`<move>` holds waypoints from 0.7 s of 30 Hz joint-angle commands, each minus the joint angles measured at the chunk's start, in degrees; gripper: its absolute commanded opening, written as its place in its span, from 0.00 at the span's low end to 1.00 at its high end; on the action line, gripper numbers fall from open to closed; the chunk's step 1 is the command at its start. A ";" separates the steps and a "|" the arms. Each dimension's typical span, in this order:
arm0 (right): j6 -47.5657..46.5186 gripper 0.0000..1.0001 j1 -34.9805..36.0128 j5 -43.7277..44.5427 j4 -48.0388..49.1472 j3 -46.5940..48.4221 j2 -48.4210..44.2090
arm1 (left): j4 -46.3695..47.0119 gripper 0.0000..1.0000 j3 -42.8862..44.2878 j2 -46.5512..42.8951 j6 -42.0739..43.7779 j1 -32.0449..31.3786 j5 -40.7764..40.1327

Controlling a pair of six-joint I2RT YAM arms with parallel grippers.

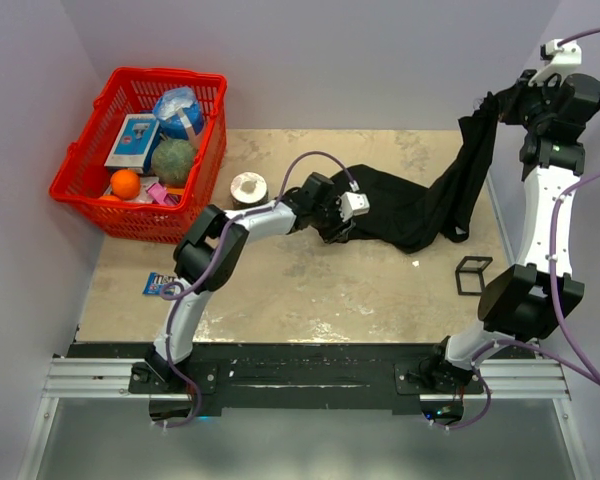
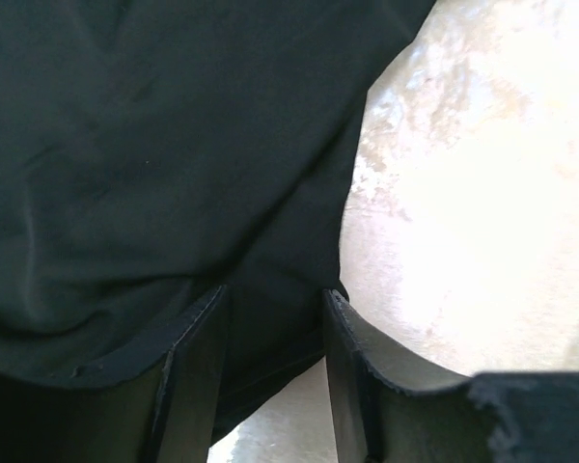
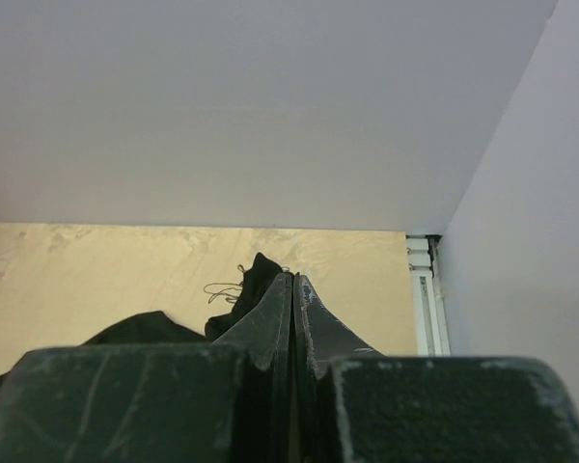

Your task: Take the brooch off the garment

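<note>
The black garment [image 1: 400,205] lies bunched at the table's middle right. One end is lifted high toward the back right corner. No brooch and no white lettering show in any view. My left gripper [image 1: 333,228] is at the garment's left edge. In the left wrist view it [image 2: 275,294] is open, with a fold of the black cloth [image 2: 154,164] lying between the two fingers. My right gripper [image 1: 493,106] is raised high and shut on the lifted end. In the right wrist view it [image 3: 294,282] has cloth [image 3: 256,280] with loose threads poking out beside its tips.
A red basket [image 1: 80,190] with a ball, an orange and packets stands at the back left. A white roll [image 1: 248,187] sits beside it. A black wire frame [image 1: 472,275] stands near the right arm. A blue packet [image 1: 160,284] lies at the front left.
</note>
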 commanded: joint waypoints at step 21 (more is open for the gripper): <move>1.42 0.00 -0.14 -0.72 3.61 -2.47 -1.79 | 0.31 0.00 -1.45 -0.95 -4.68 0.74 -0.38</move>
